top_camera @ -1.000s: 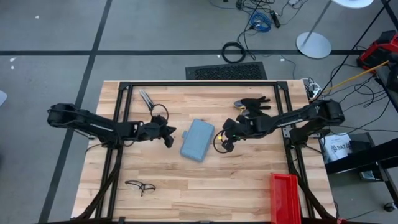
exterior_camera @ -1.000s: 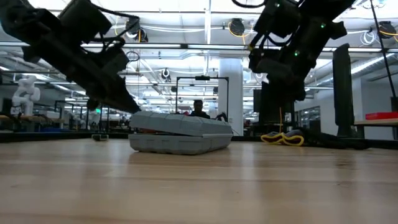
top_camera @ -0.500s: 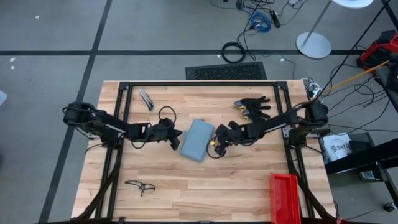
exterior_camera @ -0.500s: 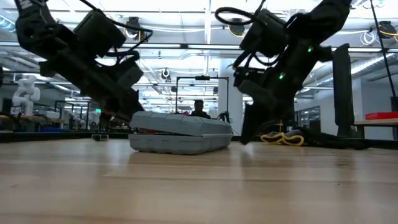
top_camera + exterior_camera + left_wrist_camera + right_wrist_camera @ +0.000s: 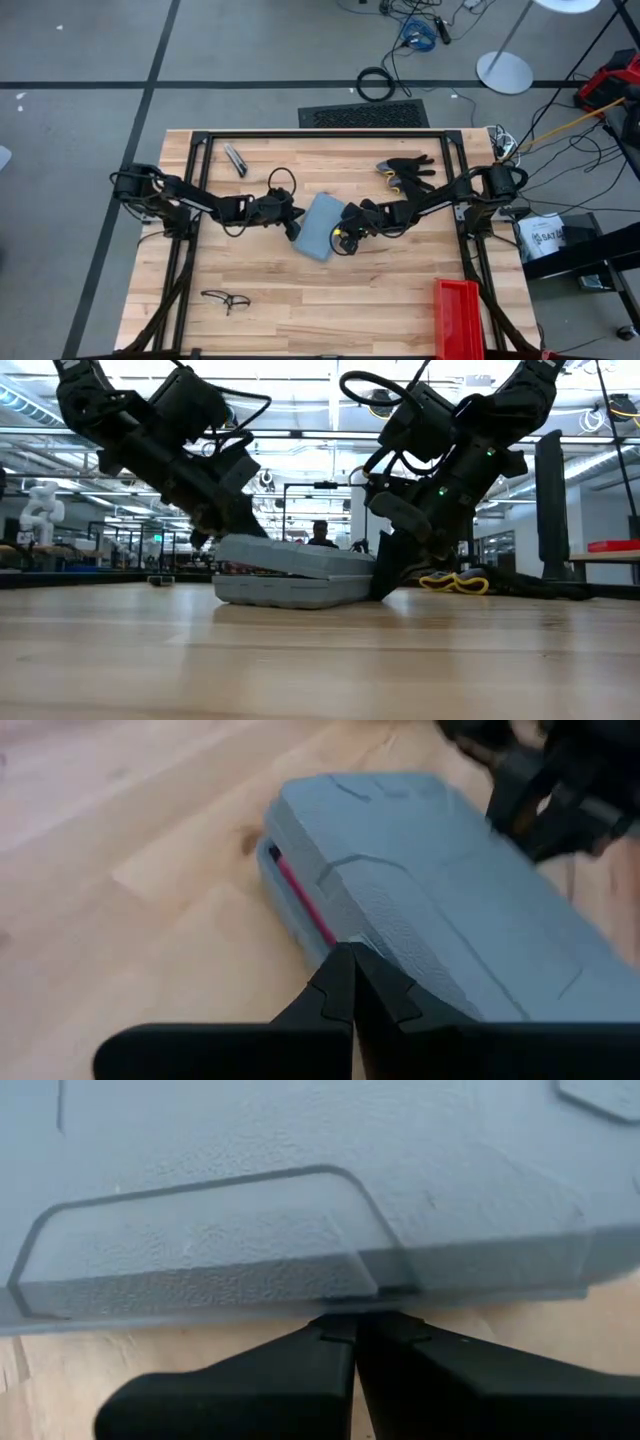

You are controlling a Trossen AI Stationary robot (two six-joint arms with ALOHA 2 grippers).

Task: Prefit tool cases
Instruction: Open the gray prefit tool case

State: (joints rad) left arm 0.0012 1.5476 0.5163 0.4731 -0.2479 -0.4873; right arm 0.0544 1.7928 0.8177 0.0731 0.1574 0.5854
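Note:
The blue-grey tool case (image 5: pixel 320 226) lies flat mid-table, its lid slightly ajar in the low view (image 5: pixel 295 573), with a red strip (image 5: pixel 300 900) showing in the seam. My left gripper (image 5: pixel 294 217) is shut at the case's left long side. My right gripper (image 5: pixel 343 236) is shut at its right long side. Both arms reach in low over the table. My left gripper has its shut fingertips (image 5: pixel 352 960) against the case's left side, at the seam between lid and base (image 5: pixel 335 935), slanting down from the table's left. The case rests on the table. My right gripper has its shut fingertips (image 5: pixel 355 1325) against the base's right side, slanting down from the table's right.
Black-framed glasses (image 5: pixel 227 298) lie near the table's near-left corner. A red bin (image 5: pixel 457 320) stands at the near-right corner. Dark gloves (image 5: pixel 406 168) and a small metal tool (image 5: pixel 236 158) lie near the far edge. A person (image 5: pixel 320 533) shows far behind the table.
Both grippers have closed in on the case from opposite sides: the left moved toward the table's right, the right toward the table's left and down, until their shut tips met the case's long sides.

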